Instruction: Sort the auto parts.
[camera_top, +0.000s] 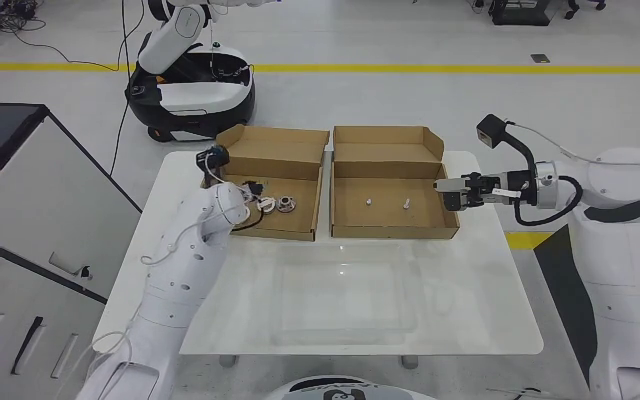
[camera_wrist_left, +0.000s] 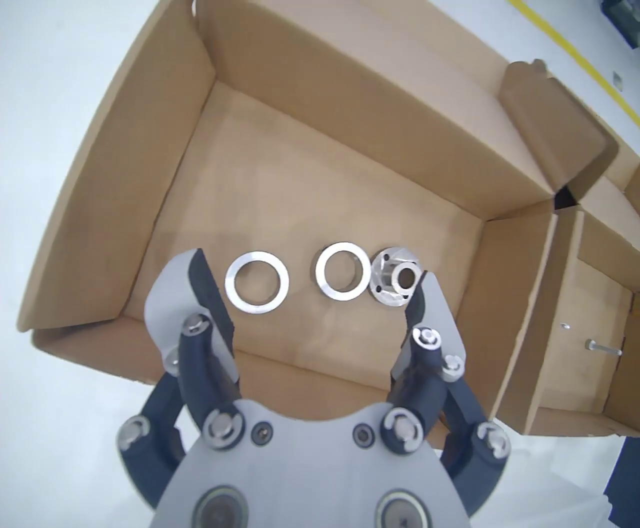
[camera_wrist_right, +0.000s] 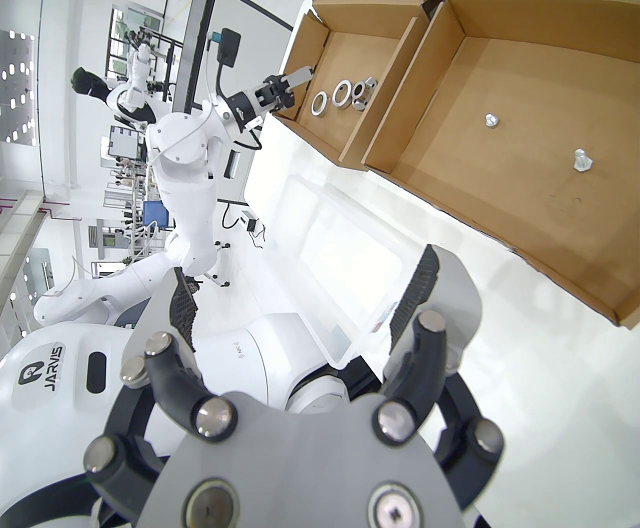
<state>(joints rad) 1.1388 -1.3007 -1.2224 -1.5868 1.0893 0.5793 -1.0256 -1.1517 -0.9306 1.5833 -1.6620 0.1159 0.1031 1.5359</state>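
Sorting looks close to finished. The left box (camera_top: 275, 150) holds two kinds of part, the right box (camera_top: 385, 152) one. The left gripper (camera_wrist_left: 312, 280), over the left box, and the right gripper (camera_wrist_right: 305, 267), by the right box's right edge, are spread and carry nothing. A flanged hub (camera_wrist_left: 382, 290) and two rings (camera_wrist_left: 230, 283) lie in the left box, two bolts (camera_wrist_right: 491, 120) in the right.

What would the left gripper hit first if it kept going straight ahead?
Likely one silver metal ring on the brown cardboard box floor, straight ahead of the open left gripper; depth is unclear.

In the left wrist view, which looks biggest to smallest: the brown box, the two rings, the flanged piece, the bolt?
1. Brown box
2. Two rings, alike; flanged piece close, partly hidden, so unranked
3. Bolt, though farther away
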